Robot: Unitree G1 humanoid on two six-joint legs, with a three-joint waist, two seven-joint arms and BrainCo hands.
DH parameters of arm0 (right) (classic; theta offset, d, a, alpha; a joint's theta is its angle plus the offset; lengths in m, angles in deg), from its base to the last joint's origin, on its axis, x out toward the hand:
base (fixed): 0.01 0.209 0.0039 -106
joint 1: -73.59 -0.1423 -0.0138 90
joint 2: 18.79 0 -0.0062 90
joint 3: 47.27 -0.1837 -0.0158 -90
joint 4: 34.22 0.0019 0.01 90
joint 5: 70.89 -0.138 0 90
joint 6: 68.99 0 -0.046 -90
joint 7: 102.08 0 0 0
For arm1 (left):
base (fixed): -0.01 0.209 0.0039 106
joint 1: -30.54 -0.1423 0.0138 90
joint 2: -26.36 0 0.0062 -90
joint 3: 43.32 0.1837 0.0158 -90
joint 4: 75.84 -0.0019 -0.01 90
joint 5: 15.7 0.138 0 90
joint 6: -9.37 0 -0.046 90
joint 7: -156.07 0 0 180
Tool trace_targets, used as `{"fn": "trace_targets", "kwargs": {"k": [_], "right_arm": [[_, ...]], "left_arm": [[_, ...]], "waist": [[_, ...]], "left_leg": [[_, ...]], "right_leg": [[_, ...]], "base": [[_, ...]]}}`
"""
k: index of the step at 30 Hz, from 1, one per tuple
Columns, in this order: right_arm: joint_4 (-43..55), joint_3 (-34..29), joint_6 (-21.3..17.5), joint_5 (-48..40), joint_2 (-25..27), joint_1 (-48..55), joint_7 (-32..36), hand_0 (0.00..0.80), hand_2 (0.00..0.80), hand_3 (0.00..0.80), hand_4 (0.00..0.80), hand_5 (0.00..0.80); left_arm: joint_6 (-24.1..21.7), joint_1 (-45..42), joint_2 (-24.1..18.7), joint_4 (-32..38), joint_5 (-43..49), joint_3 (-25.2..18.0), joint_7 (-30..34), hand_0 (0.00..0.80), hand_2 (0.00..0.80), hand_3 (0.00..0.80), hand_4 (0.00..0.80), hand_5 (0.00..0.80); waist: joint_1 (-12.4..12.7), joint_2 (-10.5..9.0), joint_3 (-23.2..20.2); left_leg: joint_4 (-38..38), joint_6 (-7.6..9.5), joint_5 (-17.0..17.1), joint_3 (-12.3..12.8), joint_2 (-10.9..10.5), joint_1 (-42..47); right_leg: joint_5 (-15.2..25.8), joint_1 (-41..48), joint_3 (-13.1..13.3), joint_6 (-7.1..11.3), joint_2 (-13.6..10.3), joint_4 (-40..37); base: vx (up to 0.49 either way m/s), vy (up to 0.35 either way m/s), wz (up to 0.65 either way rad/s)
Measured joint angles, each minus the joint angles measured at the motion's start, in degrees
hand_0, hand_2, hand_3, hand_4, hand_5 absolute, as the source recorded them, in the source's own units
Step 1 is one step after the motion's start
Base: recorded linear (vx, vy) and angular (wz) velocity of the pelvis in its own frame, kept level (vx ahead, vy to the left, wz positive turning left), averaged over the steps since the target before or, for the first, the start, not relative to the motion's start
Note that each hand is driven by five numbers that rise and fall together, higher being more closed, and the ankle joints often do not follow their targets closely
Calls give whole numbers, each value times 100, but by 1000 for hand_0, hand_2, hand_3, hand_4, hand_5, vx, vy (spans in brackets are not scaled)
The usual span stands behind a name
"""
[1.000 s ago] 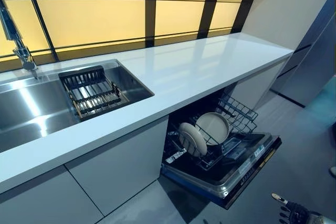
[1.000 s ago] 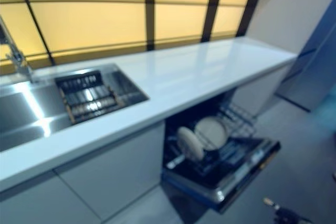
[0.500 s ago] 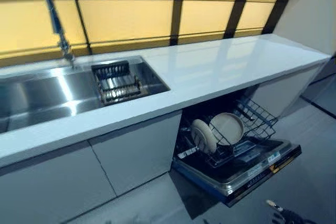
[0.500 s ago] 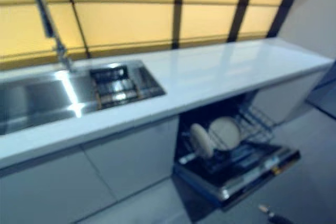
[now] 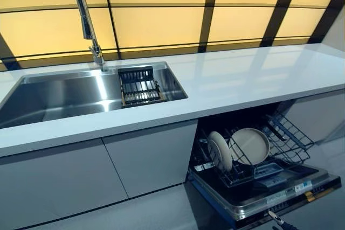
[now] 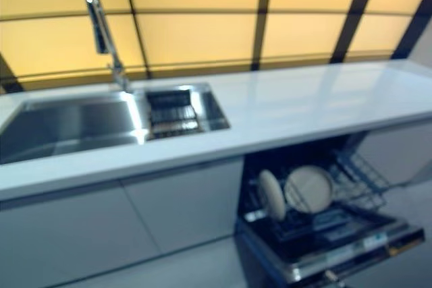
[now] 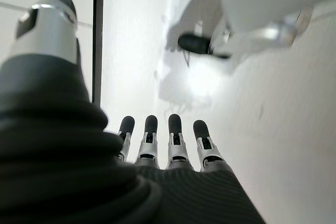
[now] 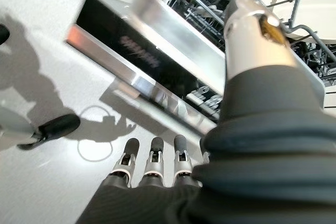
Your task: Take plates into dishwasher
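Note:
Two cream plates stand on edge in the dishwasher's lower wire rack [image 5: 291,139]: one plate [image 5: 220,151] on the left, the other plate [image 5: 249,145] beside it. The rack is pulled out over the open dishwasher door [image 5: 269,193]. My right hand [image 8: 153,165] hangs open and empty beside the door's front edge [image 8: 157,72]. Only a fingertip of it shows in the left eye view [image 5: 275,220]. My left hand [image 7: 176,141] is open and empty, with straight fingers over the pale floor.
A white countertop [image 5: 242,76] runs above the dishwasher. A steel sink [image 5: 59,96] with a dark drying rack [image 5: 139,85] and a tall faucet [image 5: 86,21] sits to the left. Grey cabinet fronts [image 5: 108,168] are below the sink.
The camera has swung, so the sink and faucet now sit further into view and the dishwasher further right. The plates and rack have not moved. My right hand shows less.

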Motion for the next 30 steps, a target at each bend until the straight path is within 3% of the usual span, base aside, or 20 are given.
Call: {"fn": "trace_targets", "kwargs": {"k": [3,8,13,21,30], "right_arm": [[-22,-28,-36,-55,-53,-60,42,0,0,0,0,0],[-213,-40,-112,-178,-195,-114,-72,0,0,0,0,0],[-231,-151,-134,-391,-189,-179,-262,0,0,0,0,0],[-344,-223,-178,-629,-130,-262,-373,0,0,0,0,0],[-471,-213,-277,-854,-125,-651,-584,0,0,0,0,0]], "left_arm": [[-14,43,-2,32,1,-37,31,0,0,0,0,0],[-22,265,-249,111,1,-33,58,0,0,0,0,0],[-21,277,-258,151,1,-35,59,0,0,0,0,0],[-23,360,-264,342,-2,-31,141,0,0,0,0,0],[-21,683,-262,609,-17,-21,175,0,0,0,0,0]], "waist": [[7,-68,70],[121,-155,232],[121,76,438],[111,71,632],[90,416,1041]], "left_leg": [[-2,-261,22,-5,-17,3],[-1,-188,33,-33,-85,-183],[-2,-174,43,-65,-124,-202],[-2,-201,57,-25,-123,-237],[1,-177,79,-9,-147,-491]], "right_leg": [[-10,22,-17,43,-5,-3],[-8,-140,-38,83,-74,-21],[21,-140,-72,102,-110,-23],[20,-213,-24,105,-109,-2],[79,-489,20,106,-133,3]], "base": [[-80,-59,3],[-129,-42,4],[-33,-19,4],[-84,-33,-3],[-118,-2,-3]]}}
